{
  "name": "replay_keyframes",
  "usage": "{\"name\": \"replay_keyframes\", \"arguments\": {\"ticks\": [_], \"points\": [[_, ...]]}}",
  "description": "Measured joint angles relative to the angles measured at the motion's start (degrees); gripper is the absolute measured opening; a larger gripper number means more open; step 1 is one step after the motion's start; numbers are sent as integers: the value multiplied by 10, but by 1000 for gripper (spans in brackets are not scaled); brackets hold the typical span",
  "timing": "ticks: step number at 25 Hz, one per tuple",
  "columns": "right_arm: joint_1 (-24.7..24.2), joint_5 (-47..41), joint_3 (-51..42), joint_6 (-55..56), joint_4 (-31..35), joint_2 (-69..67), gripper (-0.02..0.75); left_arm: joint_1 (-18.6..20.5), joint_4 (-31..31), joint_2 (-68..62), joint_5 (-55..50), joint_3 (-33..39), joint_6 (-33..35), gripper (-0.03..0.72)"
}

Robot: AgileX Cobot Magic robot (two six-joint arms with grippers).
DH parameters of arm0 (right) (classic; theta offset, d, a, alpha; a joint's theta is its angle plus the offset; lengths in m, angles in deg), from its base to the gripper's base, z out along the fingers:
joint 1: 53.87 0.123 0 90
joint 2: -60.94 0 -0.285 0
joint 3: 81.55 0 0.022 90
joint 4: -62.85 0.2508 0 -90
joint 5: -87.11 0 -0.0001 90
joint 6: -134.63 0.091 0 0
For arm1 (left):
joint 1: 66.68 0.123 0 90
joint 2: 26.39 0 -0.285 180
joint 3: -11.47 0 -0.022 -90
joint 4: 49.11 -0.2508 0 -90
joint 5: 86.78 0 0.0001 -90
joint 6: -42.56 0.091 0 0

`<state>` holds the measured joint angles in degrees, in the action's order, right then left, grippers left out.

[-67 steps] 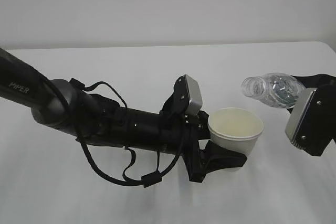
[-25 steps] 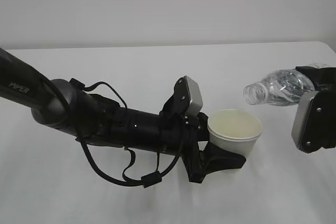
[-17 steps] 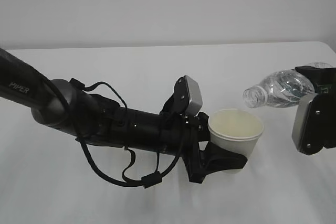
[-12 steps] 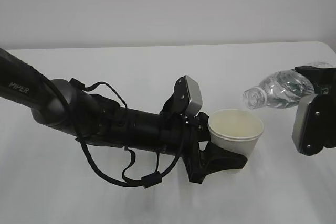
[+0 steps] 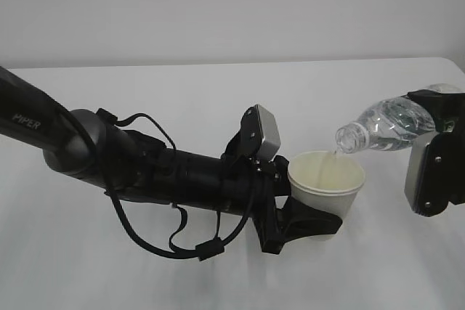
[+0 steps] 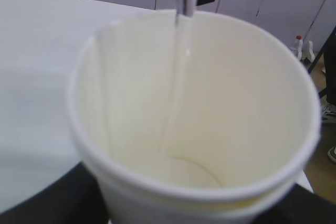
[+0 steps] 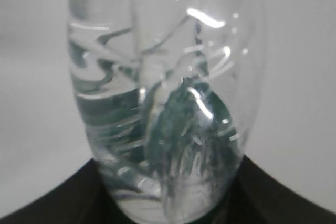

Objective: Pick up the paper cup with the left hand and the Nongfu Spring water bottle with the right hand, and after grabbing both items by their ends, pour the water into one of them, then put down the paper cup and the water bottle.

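Note:
The white paper cup (image 5: pixel 326 184) stands upright above the table, with my left gripper (image 5: pixel 304 218) shut around its lower wall. The black fingers (image 6: pixel 42 200) show at both bottom corners of the left wrist view, under the cup (image 6: pixel 194 129). The clear Nongfu Spring water bottle (image 5: pixel 386 124) lies tilted with its open mouth down-left over the cup's far rim. My right gripper (image 5: pixel 438 109) is shut on its base end. A thin stream of water (image 5: pixel 335 154) falls from the mouth into the cup and runs down the inner wall (image 6: pixel 176 72). The bottle (image 7: pixel 163 103) fills the right wrist view.
The white table (image 5: pixel 218 96) runs back to a straight far edge below a plain pale wall. My left arm, marked PIPER (image 5: pixel 29 117), with its loose cables (image 5: pixel 182 237), stretches across the table's left and middle.
The bottle has tipped further, its mouth dropping slightly toward the cup's rim. Water now pours into the cup. The left arm and the cup have stayed still.

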<state>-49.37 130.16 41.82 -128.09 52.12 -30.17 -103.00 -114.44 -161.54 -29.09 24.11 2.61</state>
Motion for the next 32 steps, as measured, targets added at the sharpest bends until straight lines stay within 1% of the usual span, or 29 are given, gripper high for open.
{"name": "replay_keyframes", "arguments": {"ticks": [32], "points": [[0, 0, 0, -2, 0, 0, 374, 0, 0, 0, 0, 0, 0, 447]]}}
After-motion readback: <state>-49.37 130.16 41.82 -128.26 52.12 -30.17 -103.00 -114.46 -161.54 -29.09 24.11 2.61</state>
